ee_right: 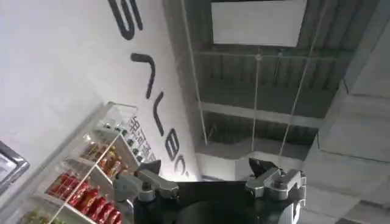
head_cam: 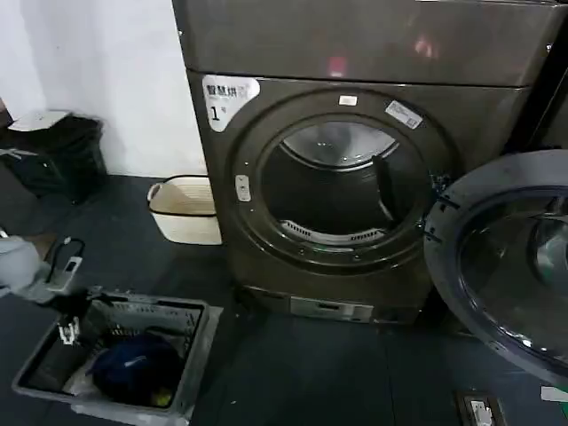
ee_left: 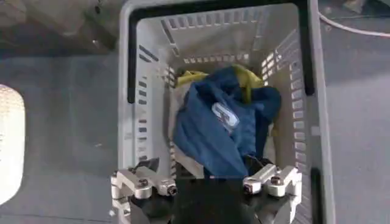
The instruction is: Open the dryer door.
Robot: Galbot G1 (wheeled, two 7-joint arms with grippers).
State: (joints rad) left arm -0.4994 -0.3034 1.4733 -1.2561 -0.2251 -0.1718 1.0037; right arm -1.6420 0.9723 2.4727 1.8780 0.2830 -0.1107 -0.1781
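The dryer [head_cam: 355, 53] is a big dark bronze-grey machine with a white "1" sticker at its upper left. The dryer door [head_cam: 506, 257] stands swung out wide to the right, its dark glass and rim facing me, and the round drum opening [head_cam: 333, 191] is bare. My left gripper [ee_left: 204, 167] hangs open, low at the left, over the clothes in a grey basket, with nothing between its fingers. In the right wrist view my right gripper [ee_right: 206, 164] is open and empty, pointing up at a ceiling and a lettered wall, away from the dryer.
A grey laundry basket [head_cam: 200, 342] on the dark floor at front left holds a blue garment [ee_left: 219, 128]. A white basket [head_cam: 182, 209] stands by the dryer's left side. A black bin [head_cam: 53, 155] is against the white wall. The open door takes up the floor at right.
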